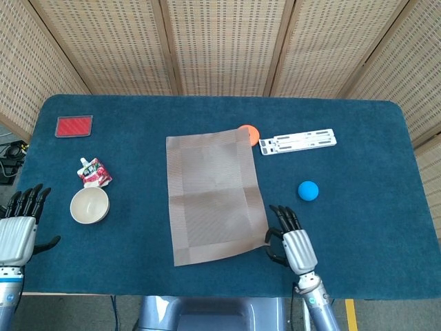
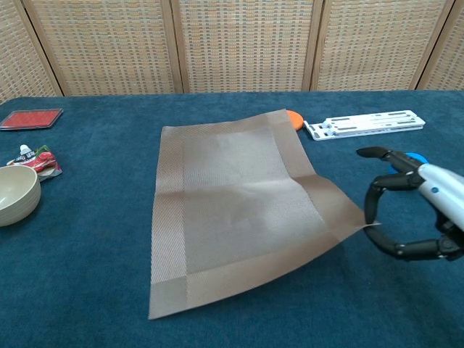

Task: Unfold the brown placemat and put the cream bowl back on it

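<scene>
While the right hand pinches the brown placemat's corner, its fingers hide the blue ball from the chest camera.

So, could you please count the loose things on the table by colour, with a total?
Brown: 1, placemat
Cream: 1, bowl
Red: 2, flat card, sachet
Orange: 1, disc
White: 1, plastic strip
Blue: 1, ball
Total: 7
</scene>
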Available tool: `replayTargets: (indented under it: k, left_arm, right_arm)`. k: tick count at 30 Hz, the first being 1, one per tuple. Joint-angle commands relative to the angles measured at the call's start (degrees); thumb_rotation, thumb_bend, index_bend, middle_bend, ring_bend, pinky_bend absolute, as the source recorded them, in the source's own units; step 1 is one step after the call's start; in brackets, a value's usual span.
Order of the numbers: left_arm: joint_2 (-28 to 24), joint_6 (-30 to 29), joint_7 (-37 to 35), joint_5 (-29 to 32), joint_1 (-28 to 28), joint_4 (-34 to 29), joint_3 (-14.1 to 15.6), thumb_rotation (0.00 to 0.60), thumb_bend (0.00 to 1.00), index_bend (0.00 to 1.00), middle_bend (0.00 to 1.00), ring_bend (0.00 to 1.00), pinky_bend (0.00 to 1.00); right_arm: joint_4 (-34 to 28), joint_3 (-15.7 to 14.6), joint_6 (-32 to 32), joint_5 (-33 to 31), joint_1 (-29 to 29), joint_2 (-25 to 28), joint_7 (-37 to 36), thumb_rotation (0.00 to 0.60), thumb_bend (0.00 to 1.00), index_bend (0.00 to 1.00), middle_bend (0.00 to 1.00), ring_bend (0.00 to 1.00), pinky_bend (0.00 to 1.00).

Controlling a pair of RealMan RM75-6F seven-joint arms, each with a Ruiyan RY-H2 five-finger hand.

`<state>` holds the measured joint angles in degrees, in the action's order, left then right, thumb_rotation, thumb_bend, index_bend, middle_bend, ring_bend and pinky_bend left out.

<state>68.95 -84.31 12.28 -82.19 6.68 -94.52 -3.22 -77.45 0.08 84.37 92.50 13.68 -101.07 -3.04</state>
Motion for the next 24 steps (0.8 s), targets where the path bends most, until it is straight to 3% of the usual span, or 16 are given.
replayTargets:
  k: [1, 11, 24]
  left_arm:
    - [0.13, -0.10, 0.39, -0.13, -0.04, -0.05, 0.06, 0.600, 0.00, 0.00, 0.00, 0.00, 0.00]
    - [0.71, -0.38, 1.70, -0.35, -0.10, -0.03, 0.14, 0.600, 0.00, 0.00, 0.00, 0.00, 0.00]
    - [1.35, -0.19, 2.85, -0.17, 0.03, 0.01, 0.05, 0.600, 0.00, 0.00, 0.00, 0.00, 0.00]
  right_arm:
    - [-2.55, 0.34, 2.25, 0.36, -1.21, 5.11, -1.25, 0.600, 0.55, 0.67, 0.14, 0.00, 0.00]
    - [-1.79, 3.52, 1.17, -3.91, -1.57, 11.66, -4.66, 0.600, 0.54, 0.67, 0.14, 0.00, 0.00]
    - [4.43, 12.29, -7.96, -14.91, 2.48, 16.77, -6.58, 0.600, 0.52, 0.67, 0.13, 0.00, 0.00]
